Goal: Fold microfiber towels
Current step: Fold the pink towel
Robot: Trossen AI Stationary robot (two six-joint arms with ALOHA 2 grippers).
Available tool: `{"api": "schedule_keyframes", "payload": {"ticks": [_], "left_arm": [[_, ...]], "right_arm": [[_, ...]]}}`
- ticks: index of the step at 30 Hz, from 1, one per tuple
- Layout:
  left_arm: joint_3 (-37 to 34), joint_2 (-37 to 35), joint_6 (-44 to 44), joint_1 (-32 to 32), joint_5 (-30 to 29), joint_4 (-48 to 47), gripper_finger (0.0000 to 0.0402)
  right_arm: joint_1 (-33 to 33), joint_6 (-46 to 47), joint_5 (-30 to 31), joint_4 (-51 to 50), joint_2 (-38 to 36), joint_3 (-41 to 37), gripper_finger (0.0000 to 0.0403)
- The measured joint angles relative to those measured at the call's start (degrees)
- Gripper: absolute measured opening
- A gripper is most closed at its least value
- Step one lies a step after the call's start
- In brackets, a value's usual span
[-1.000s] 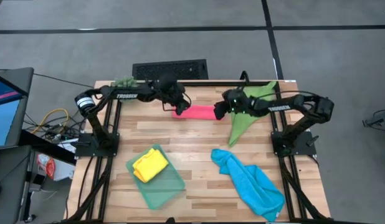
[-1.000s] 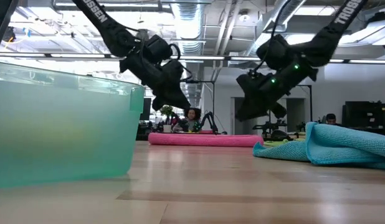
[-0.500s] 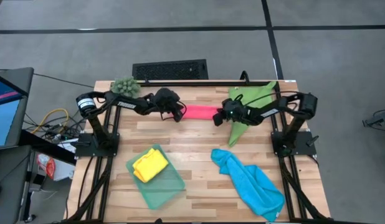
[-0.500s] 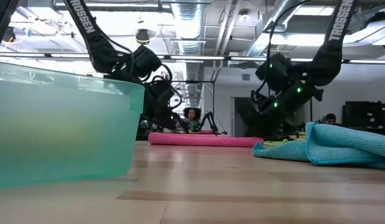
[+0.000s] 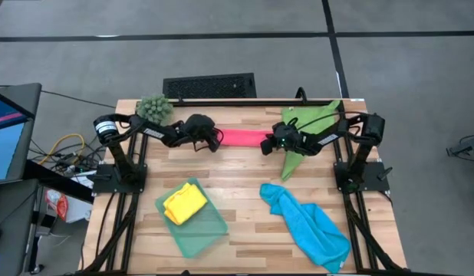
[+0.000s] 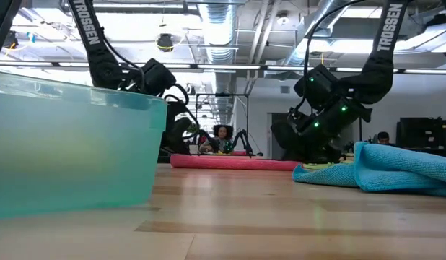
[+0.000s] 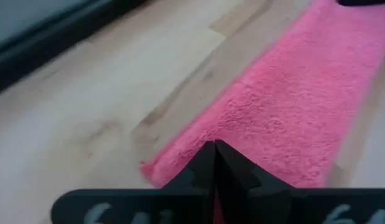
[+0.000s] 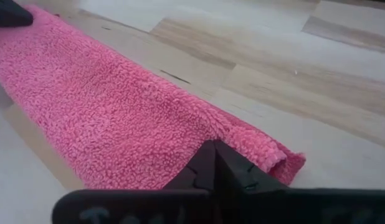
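A pink towel (image 5: 243,137), folded into a long strip, lies flat on the table's far middle (image 6: 234,163). My left gripper (image 5: 216,141) is shut at its left end (image 7: 214,152). My right gripper (image 5: 266,143) is shut at its right end (image 8: 214,152). A green towel (image 5: 306,132) lies crumpled under the right arm. A blue towel (image 5: 307,224) lies bunched at the near right. A folded yellow towel (image 5: 183,203) sits in the teal tray (image 5: 206,234). My left gripper is just over the pink towel's left end (image 7: 180,163), its two shut fingers empty, at the end's edge. It comes slanting down from the table's left, along the strip. The towel lies on the table. My right gripper is at the strip's right end (image 8: 242,140), its shut fingers not yet gripping it, just short of the rolled fold there. It comes slanting down from the right, along the strip, which rests on the table.
A spiky green plant ball (image 5: 154,106) stands at the far left corner, and a black grille (image 5: 209,84) lies beyond the far edge. In the low view, the tray wall (image 6: 71,144) fills the left and the blue towel (image 6: 396,170) the right. Bare wood lies in the near middle.
Both grippers have come down toward the table and tipped more steeply, ending at the pink towel's two ends. The left one has also drawn back a little toward the table's left. The towel lies where it was.
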Motion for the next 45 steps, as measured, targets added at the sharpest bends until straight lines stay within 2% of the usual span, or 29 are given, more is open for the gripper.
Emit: {"api": "schedule_keyframes", "payload": {"ticks": [5,9,13,20,27,31,34,36,40,45], "left_arm": [[-2.4,1.5,0.0,0.0,-1.7,4.2,0.0000],[-1.6,6.1,-0.2,0.0,0.4,7.2,0.0000],[-1.5,7.3,-0.1,-1.0,-2.5,9.0,0.0000],[-0.8,3.9,2.0,-0.4,-3.6,-3.7,0.0000],[0.1,1.0,-1.6,-0.8,-1.1,-6.4,0.0000],[1.7,-2.5,-2.4,-1.0,-0.6,-11.2,0.0000],[2.6,-5.5,-2.7,-0.9,-1.6,-11.2,0.0000],[2.6,-6.5,-3.6,-1.1,-1.0,-11.2,0.0000],[2.6,-7.7,-6.2,-1.6,0.5,-11.2,0.0000],[2.6,-8.5,-8.5,-2.5,2.0,-11.6,0.0000]], "right_arm": [[0.5,-0.2,0.6,-0.1,0.0,0.0,0.0020],[0.5,-0.3,0.6,0.0,0.1,-0.1,0.0022],[0.5,-0.4,0.6,0.6,0.1,-0.1,0.0027],[0.8,-0.5,0.5,-0.1,0.1,-0.1,0.0019],[0.8,-2.9,-0.8,-1.1,-2.0,-0.3,0.0029],[0.8,-3.3,2.9,-2.6,-7.8,0.2,0.0028],[1.3,-3.8,5.9,-2.3,-11.6,0.3,0.0019],[2.7,-4.8,7.9,1.2,-12.2,0.3,0.0015],[6.1,-5.2,12.5,10.0,-7.9,2.4,0.0012],[9.6,-7.3,12.7,9.9,3.8,13.2,0.0012]]}}
